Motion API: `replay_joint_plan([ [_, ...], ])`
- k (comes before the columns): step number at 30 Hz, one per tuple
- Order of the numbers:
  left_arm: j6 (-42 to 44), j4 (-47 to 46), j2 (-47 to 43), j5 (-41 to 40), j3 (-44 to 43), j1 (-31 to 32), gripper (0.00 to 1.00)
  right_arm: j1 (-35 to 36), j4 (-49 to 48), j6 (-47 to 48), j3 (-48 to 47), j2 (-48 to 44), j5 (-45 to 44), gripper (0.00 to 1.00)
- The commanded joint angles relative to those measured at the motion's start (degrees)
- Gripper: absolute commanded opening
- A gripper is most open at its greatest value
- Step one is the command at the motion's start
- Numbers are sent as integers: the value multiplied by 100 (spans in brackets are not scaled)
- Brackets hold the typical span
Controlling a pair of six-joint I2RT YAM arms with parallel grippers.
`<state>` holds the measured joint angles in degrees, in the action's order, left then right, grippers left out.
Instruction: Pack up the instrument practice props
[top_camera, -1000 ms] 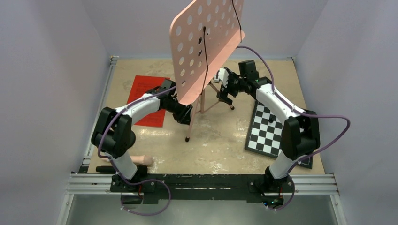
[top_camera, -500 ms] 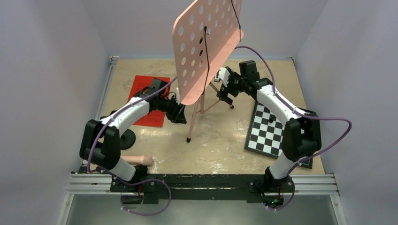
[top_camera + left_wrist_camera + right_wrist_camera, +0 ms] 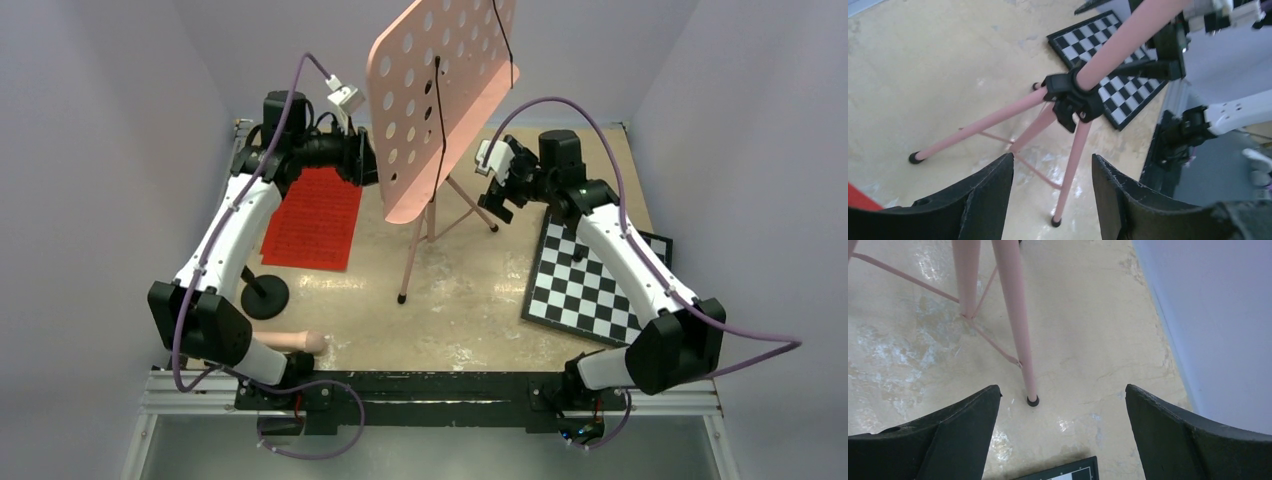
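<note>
The pink music stand (image 3: 440, 100) stands on the surface (image 3: 470, 300) toward twelve o'clock, so I'd close my half-open, empty left pincer (image 3: 1052, 167) from its nine o'clock and my wide-open, empty right pincer (image 3: 1063, 390) from three o'clock onto the pole (image 3: 1128, 40) together, lest it tip.

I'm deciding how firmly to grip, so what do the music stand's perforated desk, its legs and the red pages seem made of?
Desk: probably painted sheet metal, matte pink, thin and rigid with punched round holes. Legs: likely painted metal tubing, smooth with slight sheen, capped by black feet, perhaps rubber. Red pages: paper, flat, matte, printed with dark lines.
</note>
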<state>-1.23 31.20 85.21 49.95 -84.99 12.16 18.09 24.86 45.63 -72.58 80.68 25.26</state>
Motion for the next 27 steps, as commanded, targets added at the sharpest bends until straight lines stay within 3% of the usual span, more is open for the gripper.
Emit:
replay_joint_plan([
  [1, -1797, -354, 522, 677, -507, -12, 63, -3, 332, -297, 75, -387, 76, 99],
  [6, -2404, -571, 777, 523, -629, -11, 64, 2, 438, -421, 131, -579, 85, 99],
  [13, -2792, -1016, 1202, 1414, -903, -3, 50, 0, 392, -476, 241, -650, 51, 99],
  [18, -3311, -1944, 1299, 1882, -688, 3, 48, 0, 335, -563, 316, -677, 30, 99],
  [27, -3200, -1389, 1533, 1657, -961, 162, 44, -5, 333, -494, 400, -759, 87, 99],
])
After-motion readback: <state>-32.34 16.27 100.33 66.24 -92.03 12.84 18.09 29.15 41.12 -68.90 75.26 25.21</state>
